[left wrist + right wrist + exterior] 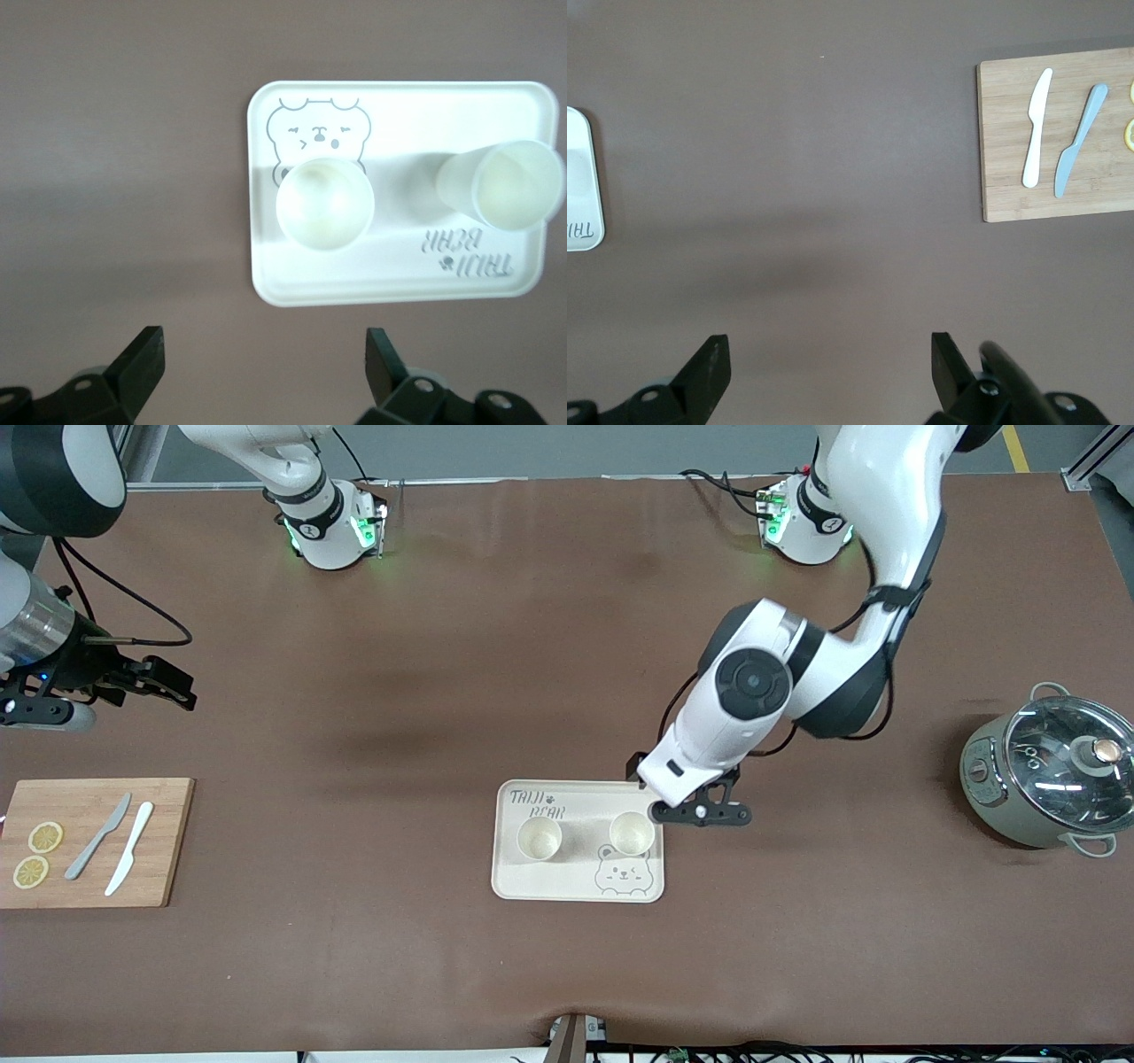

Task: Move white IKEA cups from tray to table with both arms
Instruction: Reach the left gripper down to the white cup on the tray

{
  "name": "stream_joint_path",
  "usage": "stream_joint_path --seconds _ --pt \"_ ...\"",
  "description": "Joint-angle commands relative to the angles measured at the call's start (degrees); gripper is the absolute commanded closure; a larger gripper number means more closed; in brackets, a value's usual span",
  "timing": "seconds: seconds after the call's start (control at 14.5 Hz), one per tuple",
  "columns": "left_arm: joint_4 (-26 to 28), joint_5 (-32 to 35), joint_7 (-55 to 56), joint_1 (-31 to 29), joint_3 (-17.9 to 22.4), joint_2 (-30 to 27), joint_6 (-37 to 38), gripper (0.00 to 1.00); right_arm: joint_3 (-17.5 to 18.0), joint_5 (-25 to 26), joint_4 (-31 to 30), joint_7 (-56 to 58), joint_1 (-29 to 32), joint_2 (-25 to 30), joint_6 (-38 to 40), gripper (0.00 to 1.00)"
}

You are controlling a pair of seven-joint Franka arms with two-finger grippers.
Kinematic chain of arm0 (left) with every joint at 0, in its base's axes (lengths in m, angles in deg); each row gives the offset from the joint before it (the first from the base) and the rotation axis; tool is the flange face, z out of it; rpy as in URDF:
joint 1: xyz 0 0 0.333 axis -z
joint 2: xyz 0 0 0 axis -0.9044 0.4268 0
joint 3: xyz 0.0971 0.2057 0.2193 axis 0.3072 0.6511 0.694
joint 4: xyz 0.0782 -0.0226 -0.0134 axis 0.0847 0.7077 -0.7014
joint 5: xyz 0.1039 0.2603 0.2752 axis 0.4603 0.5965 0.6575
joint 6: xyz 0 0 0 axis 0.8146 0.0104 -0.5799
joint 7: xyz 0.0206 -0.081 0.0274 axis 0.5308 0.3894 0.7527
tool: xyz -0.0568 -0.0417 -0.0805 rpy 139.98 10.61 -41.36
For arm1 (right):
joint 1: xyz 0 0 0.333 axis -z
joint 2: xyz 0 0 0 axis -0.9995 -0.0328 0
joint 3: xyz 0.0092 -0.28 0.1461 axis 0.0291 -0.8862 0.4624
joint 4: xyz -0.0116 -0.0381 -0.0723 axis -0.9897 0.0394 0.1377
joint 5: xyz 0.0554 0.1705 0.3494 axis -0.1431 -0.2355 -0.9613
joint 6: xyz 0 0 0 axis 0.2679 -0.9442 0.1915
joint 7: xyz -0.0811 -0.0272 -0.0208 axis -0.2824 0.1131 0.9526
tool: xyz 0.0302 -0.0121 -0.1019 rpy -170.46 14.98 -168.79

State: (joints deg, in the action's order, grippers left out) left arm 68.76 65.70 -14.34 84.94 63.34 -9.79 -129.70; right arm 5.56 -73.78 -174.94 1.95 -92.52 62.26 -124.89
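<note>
Hovering just past the tray's (pixel 578 886) corner nearest the left arm's base, the left gripper (pixel 700 812) has its fingers spread wide and holds nothing. In the left wrist view, the nearer white cup (pixel 324 203) stands ahead of the open fingers (pixel 142 361), roughly centred between them, with its base beside the printed bear face (pixel 316 135). The second white cup (pixel 511 186) stands farther along the tray, toward the right arm's end, by the "TAIJI BEAR" lettering (pixel 466 251).

The right gripper (pixel 168 684) waits over bare table (pixel 443 691) near the bamboo cutting board (pixel 168 841), its fingers also wide and empty; its wrist view shows only the tray's edge (pixel 583 177), well apart from it.

The main risk, as I judge it, lies in the descent. These cups are light and tapered, so a finger that comes down on the rim instead of clearing it could tip the cup or skid it across the smooth tray. A grip taken too high may let the cup slip down, and a sideways nudge could shove the tray itself. The two cups stand close, so a wide finger could also clip the neighbour.
</note>
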Motion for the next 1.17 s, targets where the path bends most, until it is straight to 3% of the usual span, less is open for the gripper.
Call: stream_joint_path --seconds 0.0,0.48,0.9,1.11 --pt "-2.7 2.9 -0.4 0.5 0.8 5.0 -2.1 0.00 0.4 0.8 -1.2 0.3 0.3 1.2 -0.7 0.00" --pt "-2.8 5.2 -1.1 0.9 4.9 10.7 -13.2 0.00 0.5 0.7 -1.1 -0.2 -0.1 -0.2 -2.1 0.00" --pt "-4.1 5.2 -1.7 1.5 5.7 11.9 -14.5 0.00 0.6 -0.4 1.2 -0.8 -3.7 -2.7 -5.0 0.00" --pt "-4.5 5.2 -1.3 2.2 5.8 11.9 -14.5 0.00 0.6 -4.7 6.4 -10.2 -6.7 -7.5 -5.1 0.00"
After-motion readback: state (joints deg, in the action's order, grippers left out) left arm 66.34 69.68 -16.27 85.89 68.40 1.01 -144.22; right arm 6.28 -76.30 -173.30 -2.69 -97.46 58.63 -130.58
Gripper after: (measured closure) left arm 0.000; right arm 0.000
